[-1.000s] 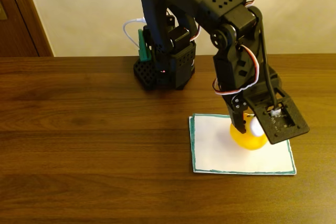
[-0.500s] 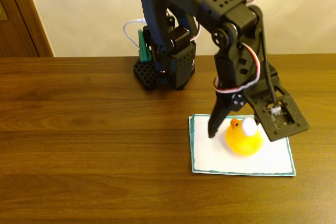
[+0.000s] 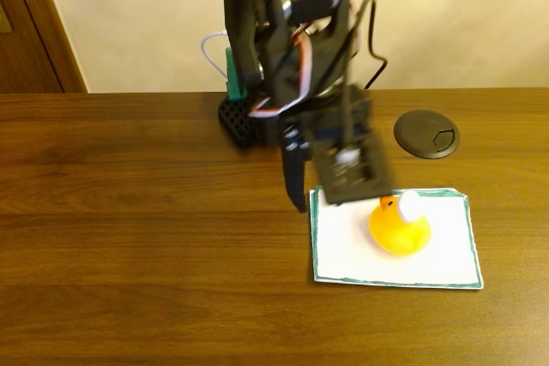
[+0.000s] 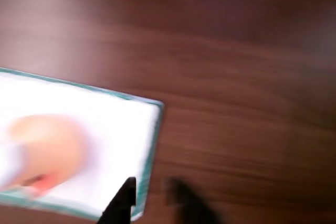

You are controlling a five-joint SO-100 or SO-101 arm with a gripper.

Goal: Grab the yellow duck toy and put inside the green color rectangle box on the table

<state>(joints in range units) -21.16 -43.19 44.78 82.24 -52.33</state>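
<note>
Small round yellow rubber duck (image 3: 400, 225) | lower right, on green-bordered white paper sheet (image 3: 343, 250) | black two-finger gripper (image 3: 319, 196) fingers partly open, empty | you retreat high, avoid clipping it.

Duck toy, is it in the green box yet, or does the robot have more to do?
Looks done: the yellow duck toy sits upright on the white sheet inside the green color rectangle box, nothing gripping it. In hand: nothing; the gripper is open, apart from the duck, near the sheet's left edge in the fixed view. Left: probably just pulling the arm back.
</note>
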